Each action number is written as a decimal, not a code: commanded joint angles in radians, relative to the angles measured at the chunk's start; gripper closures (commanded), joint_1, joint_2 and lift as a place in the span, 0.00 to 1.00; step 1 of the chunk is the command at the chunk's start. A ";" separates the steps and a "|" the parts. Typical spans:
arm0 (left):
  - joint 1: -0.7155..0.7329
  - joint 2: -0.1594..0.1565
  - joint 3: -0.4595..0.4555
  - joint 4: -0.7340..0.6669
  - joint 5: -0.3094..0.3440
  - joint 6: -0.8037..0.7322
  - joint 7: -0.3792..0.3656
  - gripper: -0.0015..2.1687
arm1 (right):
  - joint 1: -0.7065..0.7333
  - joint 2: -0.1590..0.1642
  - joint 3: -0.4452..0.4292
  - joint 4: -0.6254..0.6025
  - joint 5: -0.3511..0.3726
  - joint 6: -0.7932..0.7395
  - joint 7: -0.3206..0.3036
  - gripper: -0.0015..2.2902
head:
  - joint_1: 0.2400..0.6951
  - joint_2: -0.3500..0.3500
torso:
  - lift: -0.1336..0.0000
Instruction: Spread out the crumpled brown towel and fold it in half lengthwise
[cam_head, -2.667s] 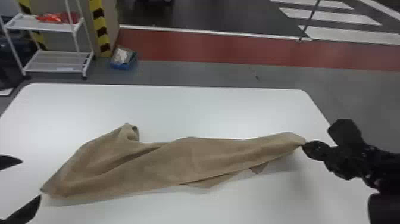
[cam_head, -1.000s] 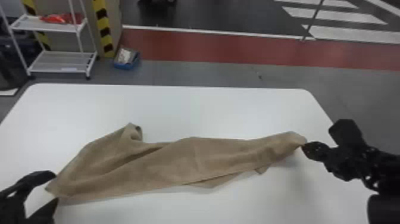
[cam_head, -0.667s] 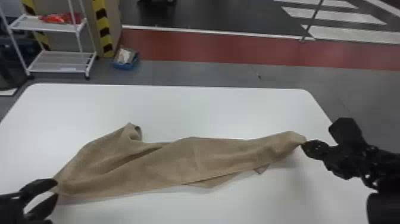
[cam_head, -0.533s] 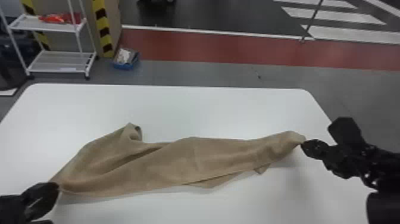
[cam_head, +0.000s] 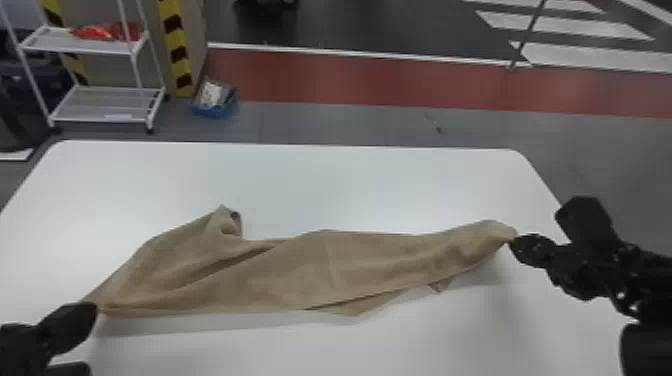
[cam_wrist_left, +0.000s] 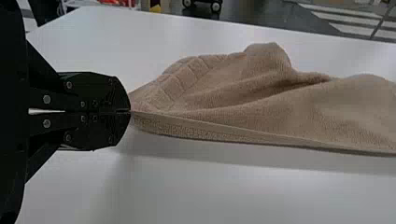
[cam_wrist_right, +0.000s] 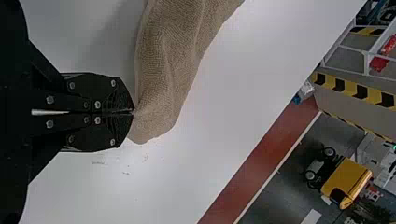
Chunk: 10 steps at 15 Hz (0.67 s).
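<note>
Left pincer (cam_head: 95, 307): fingers pinched together, clamped on a corner of the brown towel (cam_head: 300, 272). Right pincer (cam_head: 512, 241): fingers also together, gripping the towel's other end. Towel lies strung out between both pincers over the white table (cam_head: 350, 185), still wrinkled, not flat. From left pincer (cam_wrist_left: 130, 111), near edge runs off toward the right pincer, raised a bit, shadow on the table under it. Bunched peak with curled tip sits beyond left pincer, on its right. Small loose corner pokes out on the robot's side of the towel, left of right pincer; wider flap next to it, nearer the middle. Past left pincer, beyond the table: white rack (cam_head: 85, 102), red item (cam_head: 95, 32) on top shelf, blue box (cam_head: 215, 109) on floor beside it.
</note>
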 joint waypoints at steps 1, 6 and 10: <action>-0.004 -0.008 -0.001 -0.003 0.009 0.032 0.047 0.87 | 0.011 0.000 -0.001 -0.012 0.000 -0.003 0.002 0.57 | 1.00 0.31 | 0.08; -0.023 -0.033 0.024 -0.051 0.055 0.149 0.085 0.87 | 0.068 -0.011 -0.018 -0.113 0.003 -0.031 0.031 0.57 | 1.00 0.35 | 0.08; -0.087 -0.080 0.037 -0.124 0.103 0.302 0.095 0.87 | 0.089 -0.047 -0.051 -0.202 0.003 -0.052 0.160 0.57 | 1.00 0.41 | 0.08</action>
